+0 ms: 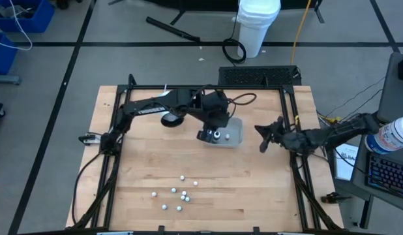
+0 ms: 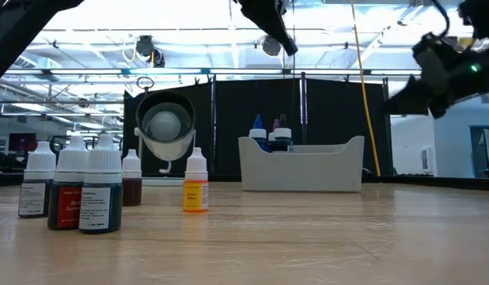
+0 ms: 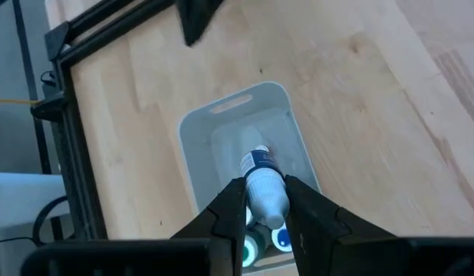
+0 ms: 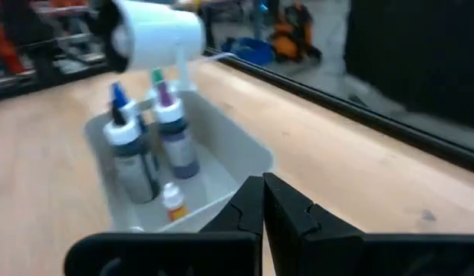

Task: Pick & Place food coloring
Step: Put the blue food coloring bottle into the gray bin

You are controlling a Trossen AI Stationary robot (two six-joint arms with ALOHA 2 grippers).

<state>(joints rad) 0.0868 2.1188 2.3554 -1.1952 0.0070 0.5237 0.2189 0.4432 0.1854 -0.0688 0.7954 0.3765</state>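
Placing step: left gripper clamps a food coloring bottle above the tray; right gripper idle, closed empty; next, lower and release.

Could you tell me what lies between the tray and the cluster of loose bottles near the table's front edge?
Bare tabletop: the high view shows nothing between tray and loose bottles.

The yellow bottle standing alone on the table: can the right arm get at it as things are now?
Probably yes. The yellow bottle stands apart from the other bottles, with bare table around it. The right gripper is shut and empty, hanging beside the tray; the left gripper is busy over the tray, holding a bottle.
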